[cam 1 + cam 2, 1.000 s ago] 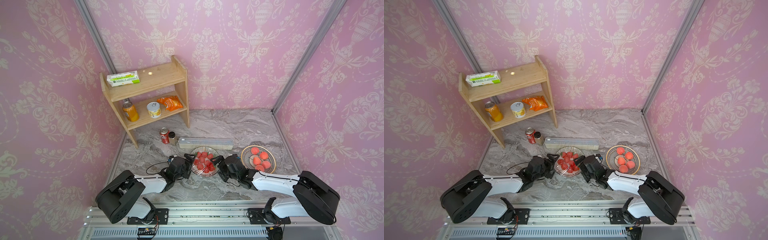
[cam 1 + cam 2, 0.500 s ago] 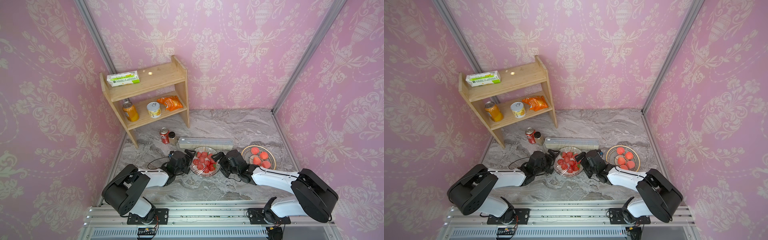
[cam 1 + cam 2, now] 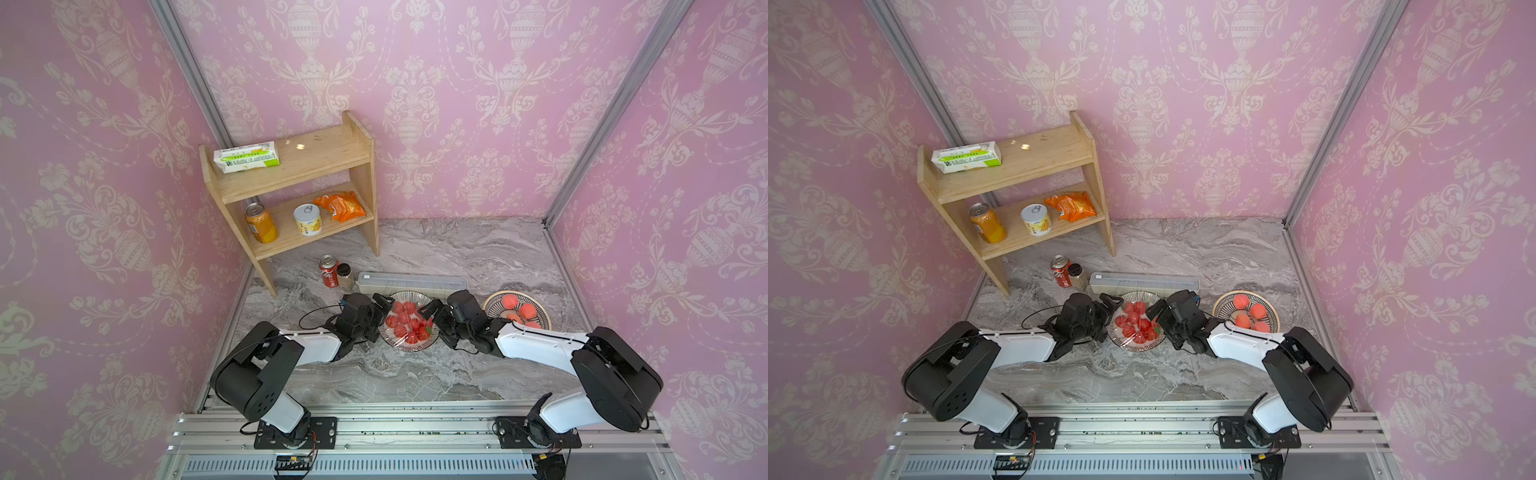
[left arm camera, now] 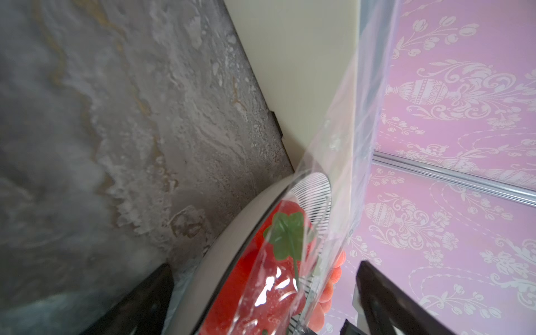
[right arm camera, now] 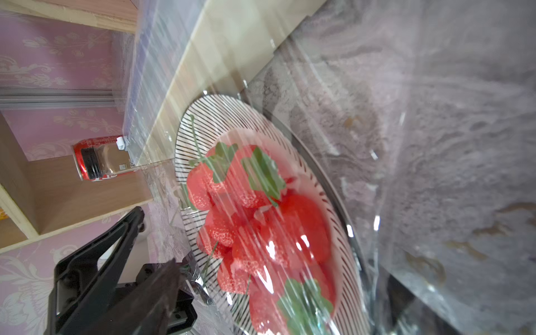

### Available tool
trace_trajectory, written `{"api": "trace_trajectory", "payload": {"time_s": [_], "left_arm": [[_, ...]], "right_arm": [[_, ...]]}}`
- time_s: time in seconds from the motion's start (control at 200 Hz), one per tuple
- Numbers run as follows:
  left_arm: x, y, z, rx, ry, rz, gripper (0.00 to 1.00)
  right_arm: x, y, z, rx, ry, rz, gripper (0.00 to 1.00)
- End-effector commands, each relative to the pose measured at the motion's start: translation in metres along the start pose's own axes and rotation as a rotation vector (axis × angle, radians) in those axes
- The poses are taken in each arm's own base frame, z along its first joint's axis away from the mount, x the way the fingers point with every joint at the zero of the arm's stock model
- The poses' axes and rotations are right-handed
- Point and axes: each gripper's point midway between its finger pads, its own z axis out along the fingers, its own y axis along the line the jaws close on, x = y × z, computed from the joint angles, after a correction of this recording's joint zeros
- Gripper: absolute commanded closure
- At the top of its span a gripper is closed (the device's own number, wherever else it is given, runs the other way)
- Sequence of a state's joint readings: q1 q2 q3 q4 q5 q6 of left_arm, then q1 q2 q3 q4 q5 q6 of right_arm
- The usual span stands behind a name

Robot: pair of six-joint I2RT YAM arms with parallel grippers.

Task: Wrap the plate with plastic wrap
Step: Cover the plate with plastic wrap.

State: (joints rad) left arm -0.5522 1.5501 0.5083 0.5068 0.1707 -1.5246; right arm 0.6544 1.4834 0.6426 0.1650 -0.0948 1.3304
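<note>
**Top views.** In both top views the plate of strawberries sits on the counter, just in front of the box. The left end effector and right end effector flank the rim. Each is spread fully and holds nothing. The step in hand is judged to be tucking the wrap down at the sides. Work both sides evenly so that the plate does not slide. Only these views show both arms in full. The wrap shows here as a mere gloss, and its edges cannot be traced.

**Left wrist view.** One finger lies low by the counter and the other stands above the fruit, so the jaws straddle the rim. Close on film, not on the plate. This view shows the wrap running taut from the box down across the rim, and the rim's underside appears bare.

**Right wrist view.** The wrap covers the whole plate and spills, crinkled, onto the counter beyond the rim. No other view shows this slack. Gather it and draw it gently down and under, because thin film is likely to tear. A black finger stands above the plate.
</note>
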Motion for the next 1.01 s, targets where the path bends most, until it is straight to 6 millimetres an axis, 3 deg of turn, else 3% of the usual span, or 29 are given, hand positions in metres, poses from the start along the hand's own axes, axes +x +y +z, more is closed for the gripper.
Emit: {"api": "trace_trajectory", "payload": {"time_s": [0.0,0.185,0.335,0.545,0.685,0.841,1.001], "left_arm": [[-0.002,-0.003,0.001,0.006,0.006,0.034,0.01],[-0.018,0.009,-0.012,-0.046,-0.029,0.07,0.01],[-0.027,0.005,-0.018,-0.038,-0.028,0.106,0.01],[-0.018,-0.012,0.002,0.008,0.062,0.13,0.01],[-0.015,-0.019,0.009,0.033,0.089,0.135,0.01],[-0.003,-0.028,0.007,0.062,0.13,0.147,0.01],[0.006,-0.024,-0.001,0.065,0.141,0.137,0.01]], "right_arm": [[-0.006,-0.002,-0.002,0.028,-0.006,-0.049,0.0],[-0.02,-0.02,-0.028,0.116,-0.038,-0.151,0.0],[-0.026,-0.025,-0.04,0.104,-0.029,-0.18,0.0],[-0.021,-0.012,-0.02,0.065,0.036,-0.19,0.0],[-0.017,0.009,-0.008,0.003,0.08,-0.209,0.0],[-0.012,0.023,-0.006,-0.031,0.101,-0.231,0.0],[-0.002,0.024,-0.006,-0.053,0.135,-0.208,0.0]]}}
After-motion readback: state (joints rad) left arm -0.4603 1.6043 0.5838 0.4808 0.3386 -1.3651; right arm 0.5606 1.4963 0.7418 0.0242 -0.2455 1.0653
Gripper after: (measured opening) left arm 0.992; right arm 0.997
